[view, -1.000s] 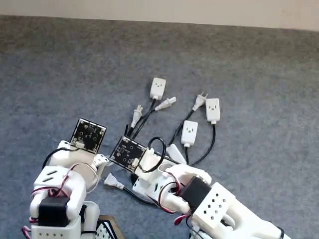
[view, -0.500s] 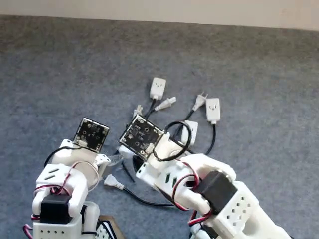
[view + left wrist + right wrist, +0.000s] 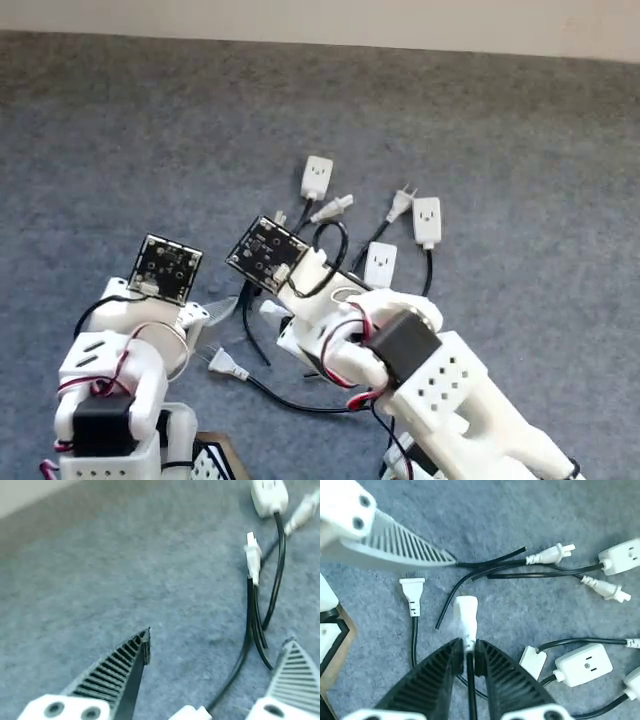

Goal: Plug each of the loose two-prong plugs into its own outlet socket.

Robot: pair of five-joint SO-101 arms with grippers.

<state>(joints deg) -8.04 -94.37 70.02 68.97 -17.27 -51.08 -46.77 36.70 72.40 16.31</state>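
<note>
— How do the sockets lie?
— Three white sockets sit face up on black cords, apart from one another: the far socket (image 3: pixel 317 177), the right-side socket (image 3: pixel 427 221) and the near socket (image 3: pixel 380 265).
— And the plugs?
— One white plug (image 3: pixel 465 615) is pinched at its cord end in the right gripper (image 3: pixel 466 647), unplugged. A two-prong plug (image 3: pixel 412 594) lies flat near it. The slim plug (image 3: pixel 335 207) rests just beside the far socket, and the pronged plug (image 3: pixel 401 203) just beside the right-side socket.
</note>
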